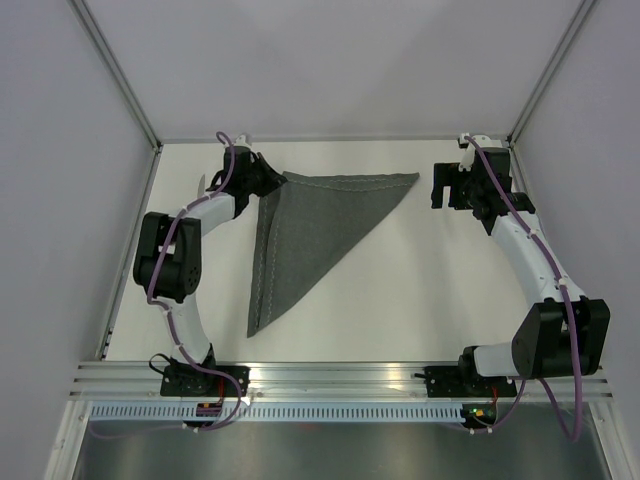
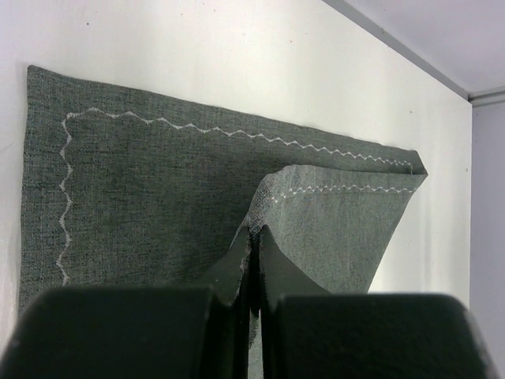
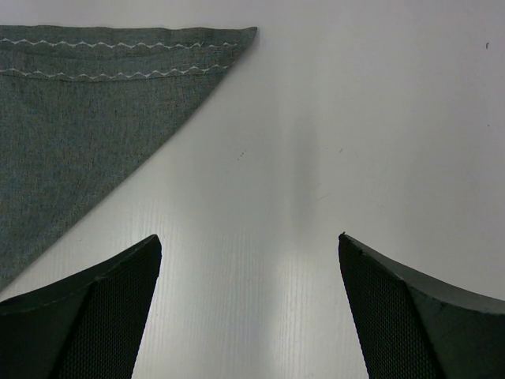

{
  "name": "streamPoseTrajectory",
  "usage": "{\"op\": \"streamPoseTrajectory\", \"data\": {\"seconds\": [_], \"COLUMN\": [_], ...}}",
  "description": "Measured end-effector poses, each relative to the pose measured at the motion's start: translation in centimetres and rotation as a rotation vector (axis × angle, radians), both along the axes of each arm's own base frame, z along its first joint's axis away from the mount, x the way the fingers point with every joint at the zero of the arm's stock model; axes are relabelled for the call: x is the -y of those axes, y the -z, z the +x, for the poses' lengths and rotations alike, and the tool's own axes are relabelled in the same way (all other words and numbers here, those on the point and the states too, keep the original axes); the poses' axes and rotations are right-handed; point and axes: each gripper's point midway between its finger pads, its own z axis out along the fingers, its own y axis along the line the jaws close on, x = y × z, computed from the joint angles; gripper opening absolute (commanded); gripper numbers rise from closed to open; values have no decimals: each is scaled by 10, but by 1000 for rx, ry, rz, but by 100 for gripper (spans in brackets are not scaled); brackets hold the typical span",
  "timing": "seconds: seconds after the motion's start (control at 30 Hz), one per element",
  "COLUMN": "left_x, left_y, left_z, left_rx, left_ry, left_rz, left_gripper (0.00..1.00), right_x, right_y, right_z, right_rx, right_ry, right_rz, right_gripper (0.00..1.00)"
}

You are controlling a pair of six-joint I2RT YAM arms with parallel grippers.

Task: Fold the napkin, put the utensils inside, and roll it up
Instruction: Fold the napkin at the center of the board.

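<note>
Top view: napkin (image 1: 310, 235) lies folded into a triangle on the tabletop (image 1: 430, 300), left of centre. One edge runs along the far side and a long point reaches toward the near edge.

Left claw (image 1: 268, 183) is at the far-left corner of the triangle. Right claw (image 1: 445, 190) is just beyond the far-right tip, not touching. Jaw state isn't readable from this view.

Left wrist view fills that in: left claw (image 2: 254, 233) has its jaws together, clamped on a raised flap of the top layer. The flap is lifted off the layer below, which lies flat. The zigzag stitching (image 2: 197, 126) along the edges shows more clearly in the wrist views.

Right wrist view: right claw (image 3: 248, 237) has its jaws wide apart over bare tabletop. The napkin tip sits ahead and to the left, clear of both fingers.
</note>
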Motion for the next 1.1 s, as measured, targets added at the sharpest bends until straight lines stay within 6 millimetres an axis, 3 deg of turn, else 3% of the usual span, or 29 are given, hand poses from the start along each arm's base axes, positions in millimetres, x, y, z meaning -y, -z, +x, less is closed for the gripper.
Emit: {"op": "streamPoseTrajectory", "data": {"seconds": [0.43,0.8,1.1], "left_x": [-13,-24,-30], "left_y": [-8,11,10], "left_z": [15,18,24], "left_rx": [12,-34,-33], "left_ry": [-22,-33,-41], "left_rz": [-7,-7,-11], "left_gripper": [2,2,2], "right_x": [0,-3,-4], "right_y": [3,5,5], "right_z": [1,1,1], "right_rx": [-8,-12,-14], "right_ry": [-1,-10,-12], "right_rz": [-1,-3,-4], "right_gripper": [98,98,98]}}
